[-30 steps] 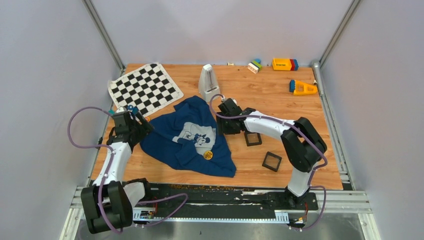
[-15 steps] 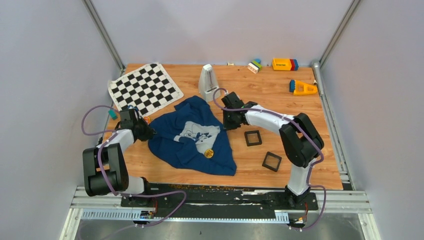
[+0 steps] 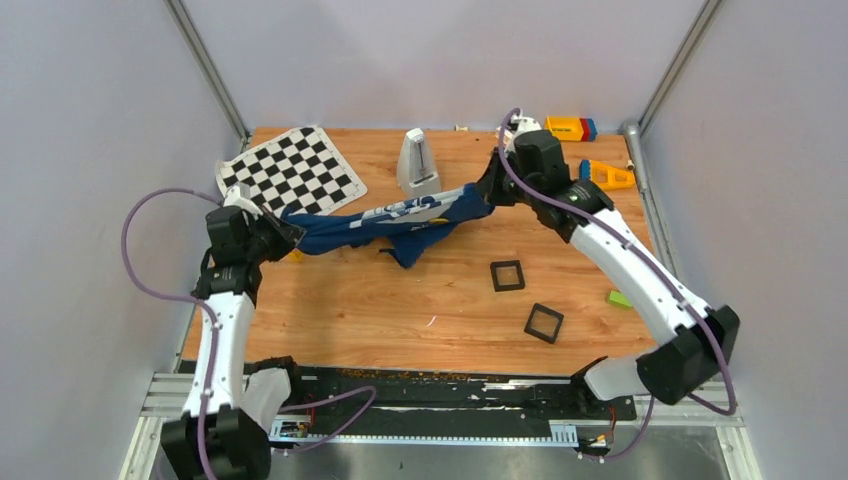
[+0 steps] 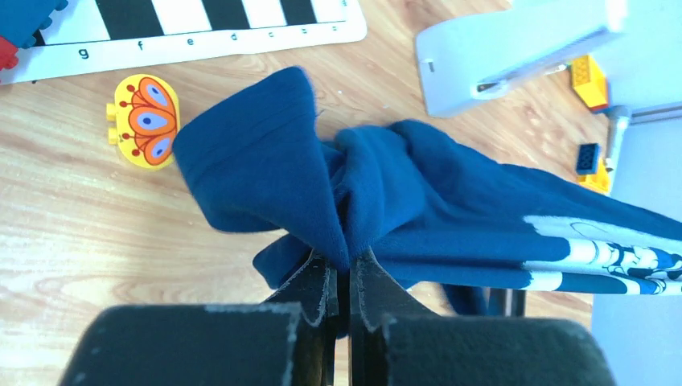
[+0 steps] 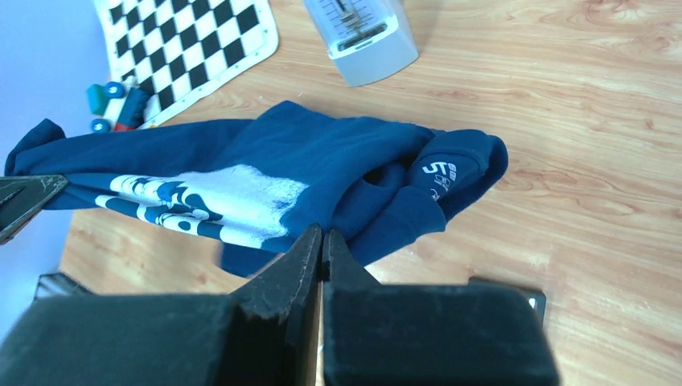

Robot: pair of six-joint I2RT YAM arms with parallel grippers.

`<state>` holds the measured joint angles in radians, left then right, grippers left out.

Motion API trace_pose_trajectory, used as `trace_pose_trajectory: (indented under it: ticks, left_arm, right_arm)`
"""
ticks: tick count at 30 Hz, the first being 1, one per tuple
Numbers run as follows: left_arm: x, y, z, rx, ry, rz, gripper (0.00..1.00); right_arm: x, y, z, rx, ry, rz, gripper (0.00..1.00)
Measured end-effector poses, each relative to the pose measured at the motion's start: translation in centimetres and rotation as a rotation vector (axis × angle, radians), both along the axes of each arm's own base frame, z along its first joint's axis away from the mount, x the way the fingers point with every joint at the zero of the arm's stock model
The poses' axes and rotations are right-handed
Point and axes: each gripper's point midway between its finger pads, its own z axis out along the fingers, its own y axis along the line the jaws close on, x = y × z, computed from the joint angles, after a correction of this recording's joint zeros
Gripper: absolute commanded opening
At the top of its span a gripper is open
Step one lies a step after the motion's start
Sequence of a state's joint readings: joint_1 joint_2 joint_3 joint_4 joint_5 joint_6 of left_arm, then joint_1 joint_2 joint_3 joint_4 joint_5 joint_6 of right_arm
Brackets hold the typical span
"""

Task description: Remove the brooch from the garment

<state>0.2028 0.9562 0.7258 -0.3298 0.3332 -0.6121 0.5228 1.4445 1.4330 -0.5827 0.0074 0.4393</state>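
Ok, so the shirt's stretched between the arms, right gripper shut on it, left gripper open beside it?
No. The left gripper is shut on the shirt too, pinching a bunched fold, as the left wrist view shows. The right gripper is shut on it, and it is stretched between the two.

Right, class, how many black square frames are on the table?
2. One frame lies nearside of the stretched T-shirt; the other frame lies nearer the arms' bases, rightward. None seems hidden.

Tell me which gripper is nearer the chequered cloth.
Left. The left gripper sits just off the near edge of the chequered cloth; the right gripper is well to its right, beyond the white metronome.
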Motion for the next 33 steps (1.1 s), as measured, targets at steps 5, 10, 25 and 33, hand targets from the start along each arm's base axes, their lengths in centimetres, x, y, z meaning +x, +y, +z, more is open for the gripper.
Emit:
trace_pose_trajectory:
  ticks: [5, 10, 25, 33]
  left_arm:
    - [-4.0, -0.8, 4.3, 0.024, -0.086, -0.008, 0.0]
    - [-6.4, -1.3, 7.8, 0.041, -0.157, -0.007, 0.0]
    - [1.5, 1.1, -5.3, 0.0, 0.251, 0.026, 0.87]
    - [0.6, -3.1, -3.5, 0.232, 0.172, -0.09, 0.74]
  right_arm:
    - [-4.8, -1.1, 2.8, 0.069, -0.04, 0.071, 0.0]
    - [-8.1, -1.9, 5.7, 0.127, -0.083, 0.122, 0.0]
    - [1.9, -1.9, -11.4, -0.034, 0.368, 0.0, 0.66]
    - [-2.3, -1.2, -14.6, -0.058, 0.379, 0.06, 0.74]
